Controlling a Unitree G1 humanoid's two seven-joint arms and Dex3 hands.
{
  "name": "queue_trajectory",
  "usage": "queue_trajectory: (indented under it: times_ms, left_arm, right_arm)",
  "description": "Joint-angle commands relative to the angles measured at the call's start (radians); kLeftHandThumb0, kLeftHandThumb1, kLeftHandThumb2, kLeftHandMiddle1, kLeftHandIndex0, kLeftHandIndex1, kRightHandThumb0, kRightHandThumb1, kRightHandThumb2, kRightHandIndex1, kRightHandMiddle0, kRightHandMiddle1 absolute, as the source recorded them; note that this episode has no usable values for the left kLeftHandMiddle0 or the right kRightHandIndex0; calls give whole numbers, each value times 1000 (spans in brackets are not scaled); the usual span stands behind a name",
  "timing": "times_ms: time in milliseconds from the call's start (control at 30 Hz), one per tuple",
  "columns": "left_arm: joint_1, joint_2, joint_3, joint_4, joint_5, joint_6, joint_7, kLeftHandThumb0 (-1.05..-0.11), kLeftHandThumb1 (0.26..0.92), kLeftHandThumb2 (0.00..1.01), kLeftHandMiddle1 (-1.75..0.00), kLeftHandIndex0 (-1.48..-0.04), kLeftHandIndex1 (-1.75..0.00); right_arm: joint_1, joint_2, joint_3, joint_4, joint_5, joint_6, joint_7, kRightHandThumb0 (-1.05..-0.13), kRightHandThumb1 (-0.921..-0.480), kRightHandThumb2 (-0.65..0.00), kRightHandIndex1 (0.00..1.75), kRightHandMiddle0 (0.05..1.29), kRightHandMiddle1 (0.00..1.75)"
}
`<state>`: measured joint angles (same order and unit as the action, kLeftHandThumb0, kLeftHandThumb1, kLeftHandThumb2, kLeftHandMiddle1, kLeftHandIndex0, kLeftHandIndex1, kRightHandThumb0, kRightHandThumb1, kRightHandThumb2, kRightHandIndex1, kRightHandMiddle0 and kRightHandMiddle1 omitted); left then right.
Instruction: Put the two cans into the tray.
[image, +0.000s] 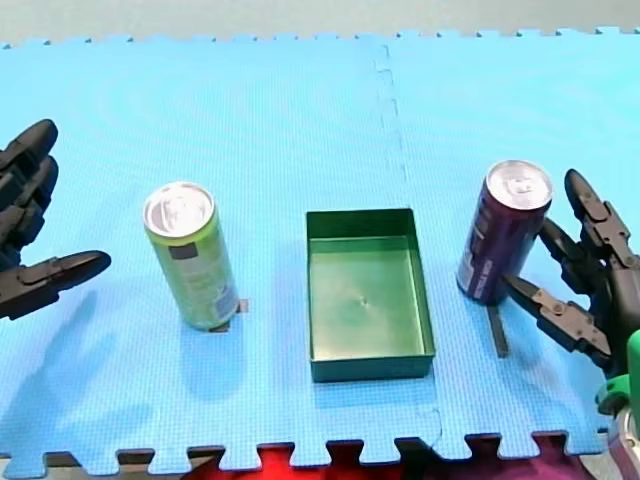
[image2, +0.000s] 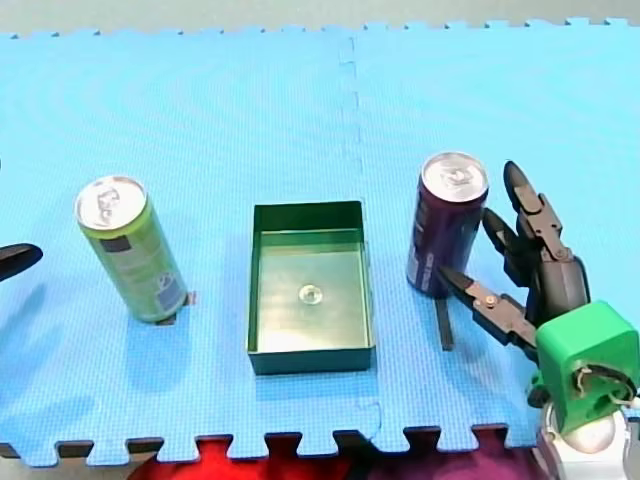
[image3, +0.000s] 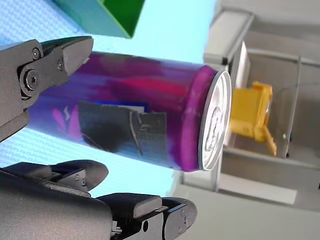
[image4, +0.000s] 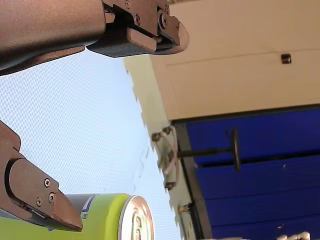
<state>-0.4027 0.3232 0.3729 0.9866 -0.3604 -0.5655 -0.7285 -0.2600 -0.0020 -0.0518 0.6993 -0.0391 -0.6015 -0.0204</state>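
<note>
Fingers (image: 588, 208) of the right hand (image: 610, 285) on both sides of the purple can (image: 505, 235), opened wide, not squeezing. Thumb tip maybe touching the can low down; hard to tell. Placed like that to close on it from the side, most likely. Same thing up close in the first wrist view: can between the black fingers, nothing pinched.

Left hand (image: 22, 215) at the mat's left edge, holding nothing, near the green can (image: 192, 255) but apart from it. Maybe lined up for its own reach.

Both cans upright on the blue mat (image: 250, 110), outside the tray (image: 372, 368). Tray right between them, open side up, so a short trip from either side. No can in it yet.

Farther off, just more mat up to its toothed edge.

Next, at a guess: close, lift, carry over the tray wall, set down softly to avoid tipping.
</note>
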Motion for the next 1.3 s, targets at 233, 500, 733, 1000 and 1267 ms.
queue_trajectory:
  times_ms: [233, 500, 733, 1000, 1267]
  left_arm:
    - [0, 0, -2, -9, 7, -2, 17, -959, 630, 1, -2, -283, -1]
    - [14, 0, -11, -44, 13, 8, 40, -969, 635, 2, 0, -280, 0]
    - [18, 1, -10, -53, 7, 21, 36, -963, 636, 1, 0, -278, 0]
    - [13, 1, -7, -49, -5, 28, 25, -946, 632, 0, -2, -282, -1]
    - [12, 0, 3, -47, -23, 35, 1, -921, 622, 0, -5, -285, -1]
  right_arm:
    - [-20, 1, 3, 0, -1, 12, -5, -1048, -792, -1, 10, 244, 1]
    - [-24, -1, 10, 1, -19, 1, -20, -1048, -785, 0, 14, 244, 1]
    - [-22, -3, 18, -1, -31, 0, -30, -1048, -785, 0, 15, 244, 1]
    - [-43, 3, 25, 20, -36, -1, -42, -1048, -784, 0, 13, 242, 0]
    - [-58, 4, 31, 44, -39, -7, -44, -1048, -786, -1, 12, 237, 0]
